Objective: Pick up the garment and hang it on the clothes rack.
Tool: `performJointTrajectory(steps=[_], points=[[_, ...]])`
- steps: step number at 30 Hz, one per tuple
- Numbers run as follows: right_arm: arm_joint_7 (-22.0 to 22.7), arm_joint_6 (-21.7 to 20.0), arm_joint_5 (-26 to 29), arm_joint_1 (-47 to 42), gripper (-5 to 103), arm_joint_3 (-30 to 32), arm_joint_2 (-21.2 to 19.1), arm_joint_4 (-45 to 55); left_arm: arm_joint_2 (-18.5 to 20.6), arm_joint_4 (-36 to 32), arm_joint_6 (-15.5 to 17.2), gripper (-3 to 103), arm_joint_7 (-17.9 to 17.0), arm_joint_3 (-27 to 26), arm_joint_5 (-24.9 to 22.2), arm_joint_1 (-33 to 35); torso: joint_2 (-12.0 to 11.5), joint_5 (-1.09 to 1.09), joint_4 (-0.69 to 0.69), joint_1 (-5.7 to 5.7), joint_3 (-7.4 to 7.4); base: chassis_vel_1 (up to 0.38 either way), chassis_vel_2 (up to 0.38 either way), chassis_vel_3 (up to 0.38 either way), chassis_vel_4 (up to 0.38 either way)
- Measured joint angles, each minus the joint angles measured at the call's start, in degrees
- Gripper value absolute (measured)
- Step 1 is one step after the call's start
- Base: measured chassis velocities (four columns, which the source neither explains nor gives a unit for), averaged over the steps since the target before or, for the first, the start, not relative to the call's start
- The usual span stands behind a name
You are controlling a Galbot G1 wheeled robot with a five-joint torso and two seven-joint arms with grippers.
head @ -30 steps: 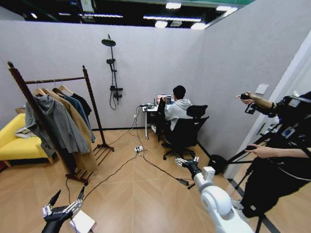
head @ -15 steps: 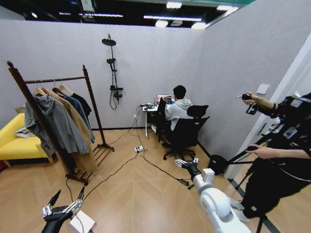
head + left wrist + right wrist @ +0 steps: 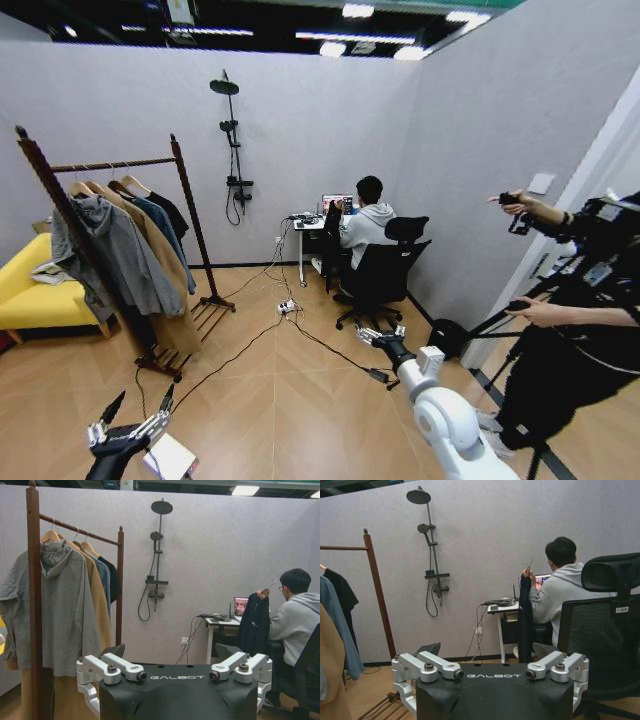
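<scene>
rail (image 3: 115, 164) – coats crowd it, far end bare | floor – cables (image 3: 262, 335)

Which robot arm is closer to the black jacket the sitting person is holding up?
The right. The right tool hangs open just short of the office chair, still well short of the black jacket; the left tool hangs open low down, nearer the clothes rack.
</scene>
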Motion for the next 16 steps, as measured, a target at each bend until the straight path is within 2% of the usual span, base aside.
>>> performJointTrajectory(steps=[16], points=[[0.0,0.0,-0.3,-2.3,100,1.9,0.2,1.4,0.0,0.0,0.0,100,0.0,0.0,0.0,0.0,0.0,0.00,0.00,0.00,0.00,0.000,0.000,0.000,0.000]])
